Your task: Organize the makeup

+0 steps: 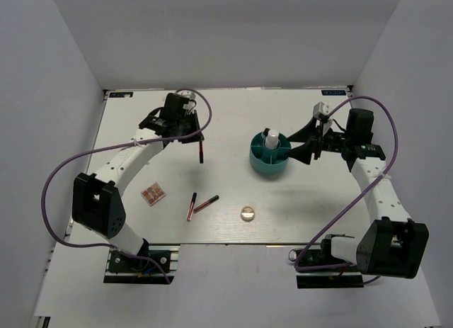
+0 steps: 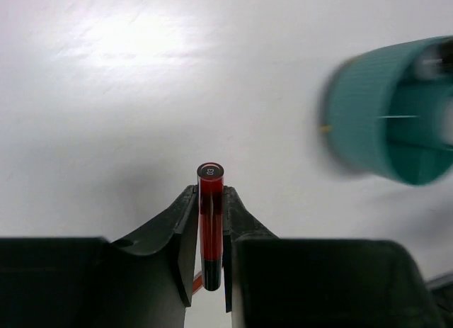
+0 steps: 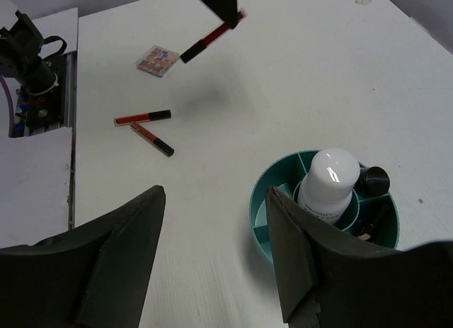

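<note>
My left gripper (image 1: 199,138) is shut on a red stick with a black end (image 1: 201,151) and holds it above the table, left of the teal divided cup (image 1: 258,161). In the left wrist view the stick (image 2: 210,222) sits between the fingers. A white bottle (image 1: 271,138) stands in the cup's middle, also in the right wrist view (image 3: 329,183). My right gripper (image 1: 296,145) is open and empty just right of the cup. On the table lie two red-black sticks (image 1: 191,206) (image 1: 206,204), a square pink palette (image 1: 153,194) and a round metallic compact (image 1: 247,213).
The cup (image 3: 263,200) also holds a dark capped item (image 3: 374,179) in a side compartment. The cup appears blurred in the left wrist view (image 2: 368,108). White walls enclose the table on three sides. Purple cables loop beside both arms.
</note>
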Motion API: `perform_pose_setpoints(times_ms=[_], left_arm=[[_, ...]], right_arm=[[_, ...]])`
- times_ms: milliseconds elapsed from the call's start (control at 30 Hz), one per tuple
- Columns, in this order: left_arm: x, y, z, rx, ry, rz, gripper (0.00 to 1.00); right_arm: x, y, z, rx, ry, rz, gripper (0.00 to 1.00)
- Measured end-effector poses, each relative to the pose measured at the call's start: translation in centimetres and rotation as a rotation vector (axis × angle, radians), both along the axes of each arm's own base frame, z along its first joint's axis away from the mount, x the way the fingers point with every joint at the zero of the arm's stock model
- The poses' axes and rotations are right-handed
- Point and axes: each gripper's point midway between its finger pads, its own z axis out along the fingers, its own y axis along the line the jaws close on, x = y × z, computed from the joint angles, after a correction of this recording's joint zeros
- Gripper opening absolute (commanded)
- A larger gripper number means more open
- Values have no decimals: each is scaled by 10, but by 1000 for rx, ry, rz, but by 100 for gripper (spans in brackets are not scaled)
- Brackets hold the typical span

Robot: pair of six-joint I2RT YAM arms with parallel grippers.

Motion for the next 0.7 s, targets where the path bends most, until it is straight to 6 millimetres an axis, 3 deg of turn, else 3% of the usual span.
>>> perform_pose_setpoints(times_ms=[100,200,300,400,500,700], left_arm=[[14,-33,37,-126,-108,-101,5],[18,-63,56,-238,-168,-192,6],[23,-95,72,-350,-233,-266,6],[29,-126,84,-440,-299,-332,6],[31,-157,80,-491,-327,-390,6],[35,-197,50,-507,-335,-433,5]], right_arm=[[-1,1,0,-1,-2,5,62],[-1,1,-1,-2,0,4,56],[-1,0,-1,-6,-5,-5,45],[-2,0,-1,-11,-12,-18,28],[-2,-1,0,-12,-19,-26,10],[-2,-1,0,-16,-24,-35,9]])
